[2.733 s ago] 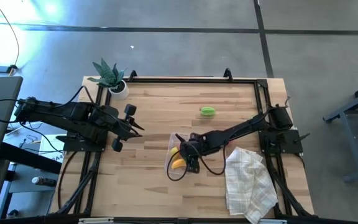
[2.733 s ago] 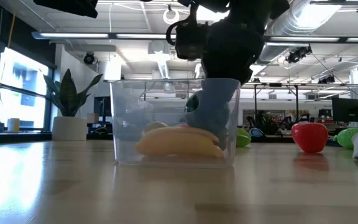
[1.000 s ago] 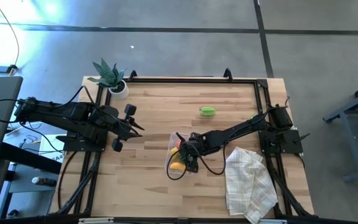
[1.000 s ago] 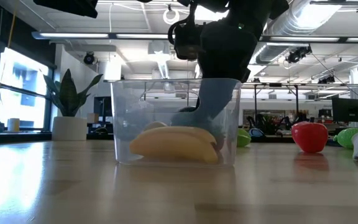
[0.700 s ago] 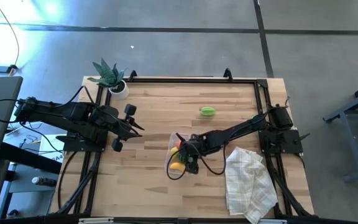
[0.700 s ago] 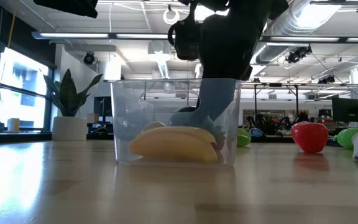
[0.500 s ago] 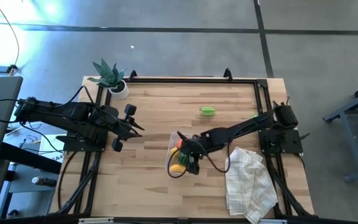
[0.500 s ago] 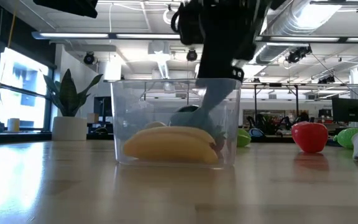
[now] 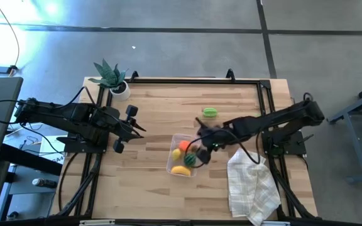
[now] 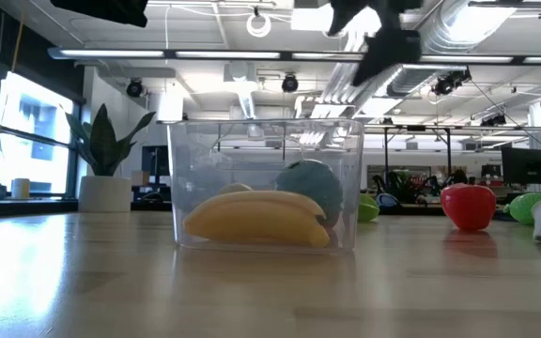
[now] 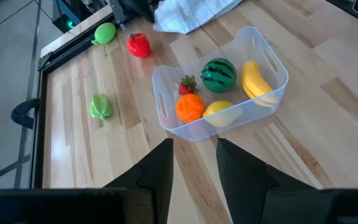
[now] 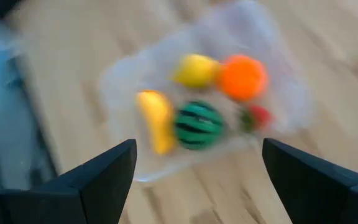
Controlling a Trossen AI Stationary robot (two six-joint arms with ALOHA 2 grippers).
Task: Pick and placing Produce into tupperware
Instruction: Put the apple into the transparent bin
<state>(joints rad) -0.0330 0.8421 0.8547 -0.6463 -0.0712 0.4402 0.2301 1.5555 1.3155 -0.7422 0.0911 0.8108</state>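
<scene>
The right gripper [image 9: 207, 142] is empty, fingers wide, just above the tupperware [image 9: 182, 158]. Next it should reach the red fruit on the table, descending straight.

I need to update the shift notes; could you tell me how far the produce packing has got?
Done: banana, watermelon, orange, lemon and strawberry lie in the tupperware. In hand: nothing; the right claw is open and empty. Left: two green pieces and a red one on the table.
</scene>
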